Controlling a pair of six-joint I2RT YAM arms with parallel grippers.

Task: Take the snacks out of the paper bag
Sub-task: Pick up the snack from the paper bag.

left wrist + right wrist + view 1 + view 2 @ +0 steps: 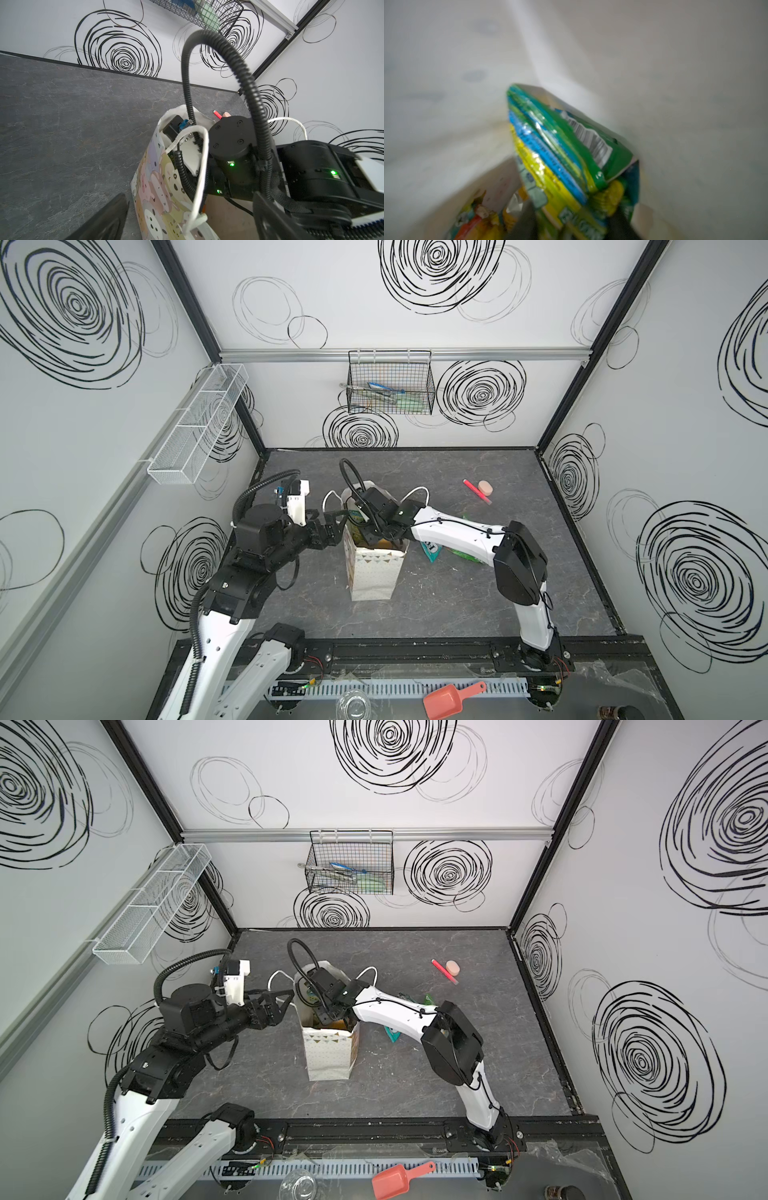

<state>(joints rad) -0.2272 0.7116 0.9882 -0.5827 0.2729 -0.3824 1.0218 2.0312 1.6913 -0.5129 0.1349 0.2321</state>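
Left arm (257, 556) looms nearest; right arm (449, 526) reaches into the bag (374, 576).
Bag stands upright mid-tabletop (457, 614). Left pincer (289, 1002) hangs spread just beside the rim, gripping nothing. Right pincer (571, 230) is down inside, with a green packet (566, 145) between its blurred fingers; whether it pinches, I cannot tell. An orange-yellow packet (475, 222) lies deeper. Outside, under the right arm, lie a teal packet (430, 552) and a loose green packet (467, 556); farther back, pen (477, 490) just beside pink block (485, 488).

The white paper bag (371, 578) stood upright on the bench (457, 605), a green-yellow packet (571, 149) and an orange packet (477, 225) inside; a teal packet (429, 552) lay nearby.
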